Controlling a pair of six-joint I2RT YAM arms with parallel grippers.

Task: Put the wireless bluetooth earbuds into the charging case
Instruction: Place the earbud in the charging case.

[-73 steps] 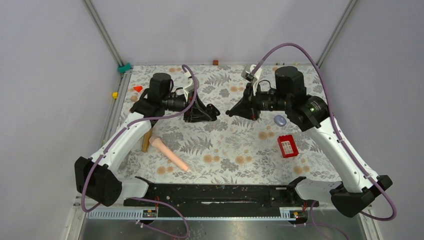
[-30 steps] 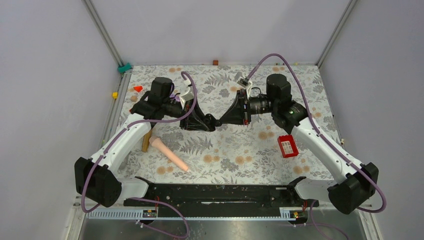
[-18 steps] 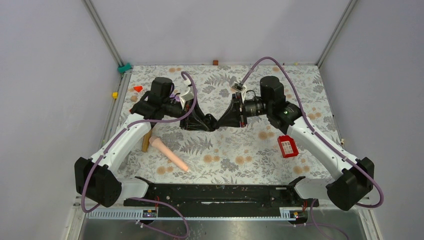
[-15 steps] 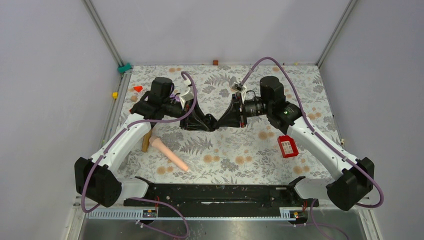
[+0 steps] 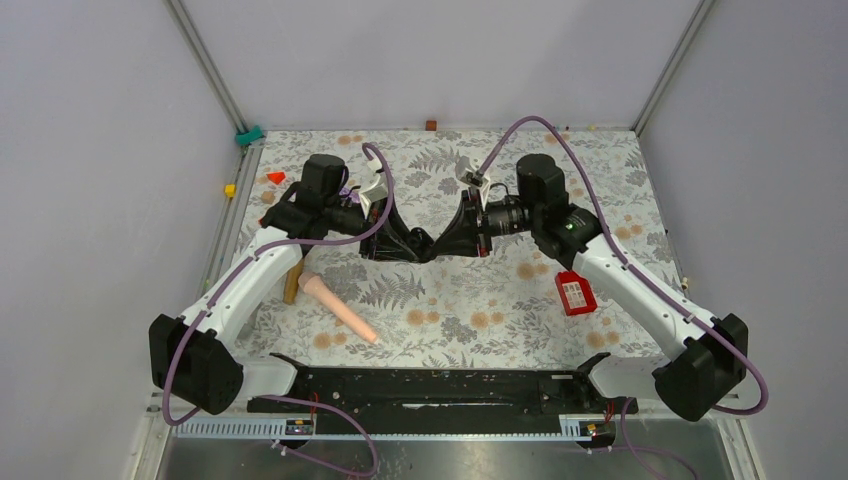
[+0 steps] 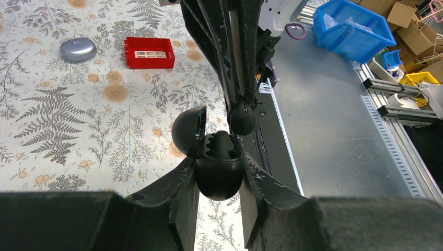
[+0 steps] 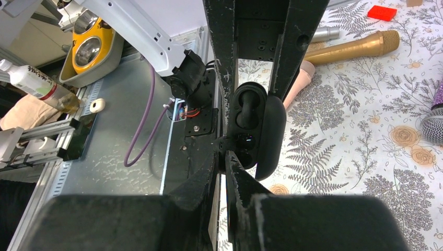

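Above the middle of the flowered worktop (image 5: 480, 300) the two tools meet tip to tip. The left tool (image 6: 219, 164) is clamped on a black charging case (image 6: 219, 180), whose lid (image 6: 187, 130) swings open toward 10 o'clock in the left wrist view. The right tool (image 7: 225, 149) is pinched almost shut on a glossy black earbud (image 6: 243, 118), just at 1 o'clock of the case's mouth. From overhead case and earbud merge into black. The red box (image 5: 575, 292), at 4 o'clock from the tools, carries a white label too small to read. Only the left wrist view shows a grey pebble-shaped case (image 6: 78, 49), its small mark unreadable. The right wrist view and the overhead view show a gold microphone (image 7: 355, 44). A pink microphone (image 5: 340, 308) lies at 8 o'clock.
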